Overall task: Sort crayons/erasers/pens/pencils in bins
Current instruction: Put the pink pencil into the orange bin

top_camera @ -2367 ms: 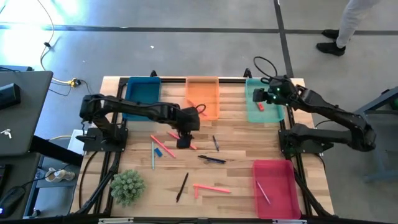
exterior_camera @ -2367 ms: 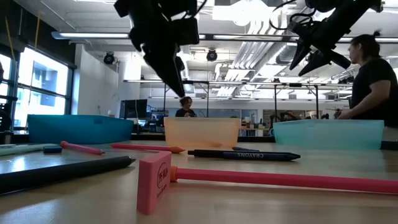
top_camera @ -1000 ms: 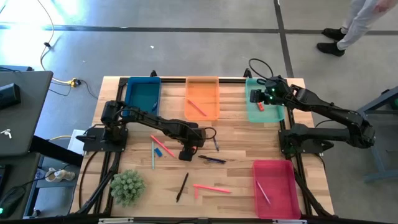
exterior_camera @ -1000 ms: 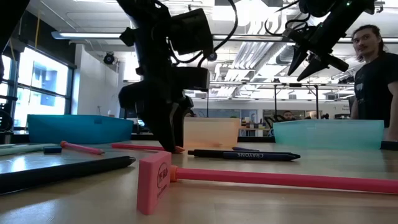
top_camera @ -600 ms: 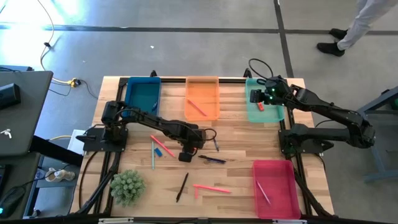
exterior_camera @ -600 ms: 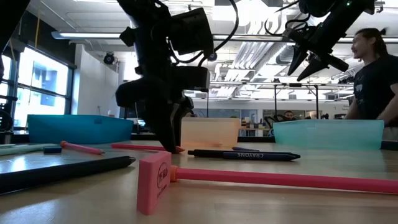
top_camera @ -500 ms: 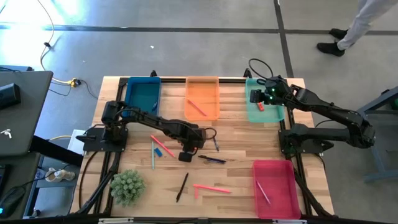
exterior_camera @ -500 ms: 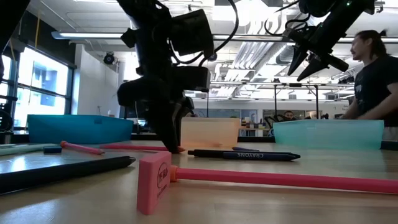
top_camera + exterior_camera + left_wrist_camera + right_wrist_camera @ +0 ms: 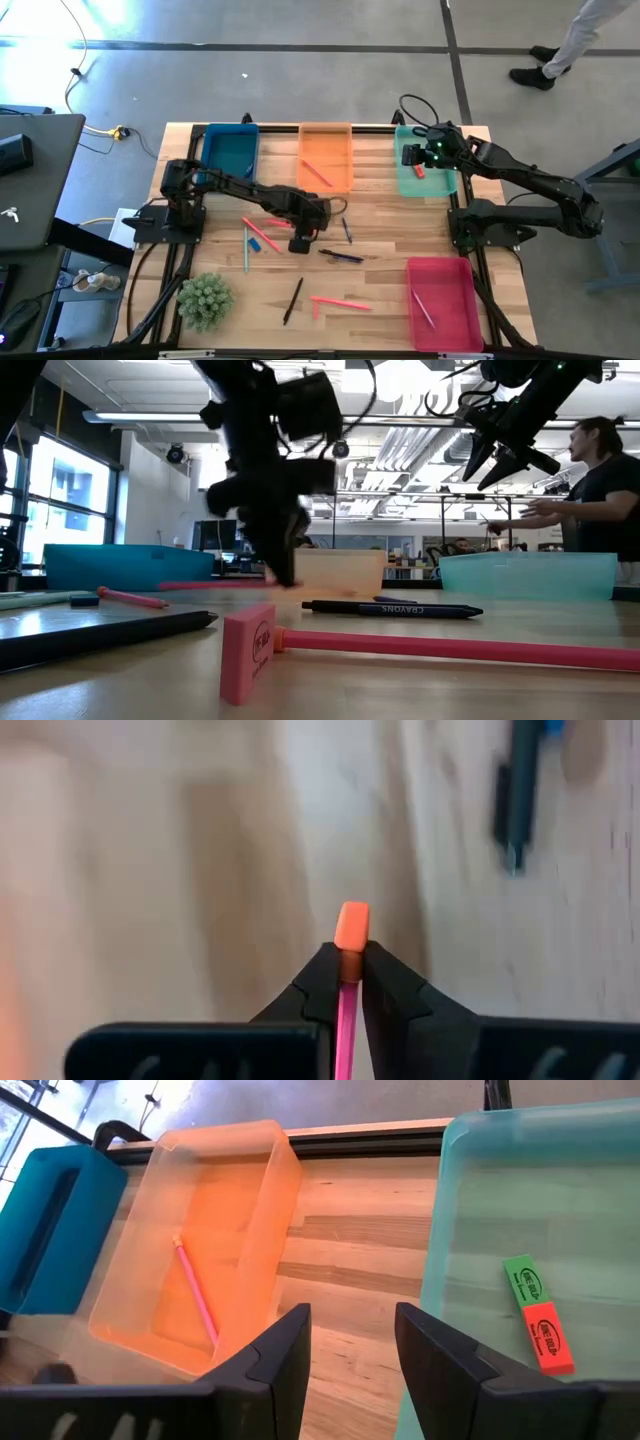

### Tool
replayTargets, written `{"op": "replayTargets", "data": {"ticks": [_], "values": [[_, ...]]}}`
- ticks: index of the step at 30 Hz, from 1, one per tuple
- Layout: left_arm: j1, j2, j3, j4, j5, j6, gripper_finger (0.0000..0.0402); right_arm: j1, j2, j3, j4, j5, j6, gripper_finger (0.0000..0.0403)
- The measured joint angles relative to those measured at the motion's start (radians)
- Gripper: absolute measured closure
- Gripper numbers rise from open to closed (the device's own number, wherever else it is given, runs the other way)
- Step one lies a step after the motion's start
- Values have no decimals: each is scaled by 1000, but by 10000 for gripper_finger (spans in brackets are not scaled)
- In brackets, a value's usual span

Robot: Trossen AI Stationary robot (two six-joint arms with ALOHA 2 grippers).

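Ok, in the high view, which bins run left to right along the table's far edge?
Dark blue plastic bin → orange plastic bin → teal-green plastic bin, under the right tool.

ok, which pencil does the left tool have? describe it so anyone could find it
Start at the orange bin on the table's far side. Just in front of it, mid-table, the left tool is shut on a salmon-pink pencil with an orange eraser tip. Unlike the other pink sticks, it is lifted off the wood.

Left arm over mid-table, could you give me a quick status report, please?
Left gripper shut on a pink pencil, lifted off the table. Right gripper open, empty, over the teal bin. Nothing blocking the way to the orange bin.
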Motion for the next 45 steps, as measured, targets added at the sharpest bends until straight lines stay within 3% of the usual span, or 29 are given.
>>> {"op": "replayTargets", "data": {"ticks": [14, 22, 27, 33, 45], "values": [[169, -248, 117, 8, -2, -77, 390, 0, 0, 0, -5, -2, -5, 263], [330, -299, 191, 218, 2, -172, 390, 0, 0, 0, -5, -2, -5, 263], [408, -286, 194, 359, 7, -324, 390, 0, 0, 0, -5, -1, -24, 263], [465, -213, 194, 373, -21, -479, 390, 0, 0, 0, -4, 0, -30, 263], [471, -14, 193, 378, -55, -526, 389, 0, 0, 0, -8, 0, -50, 263]]}}
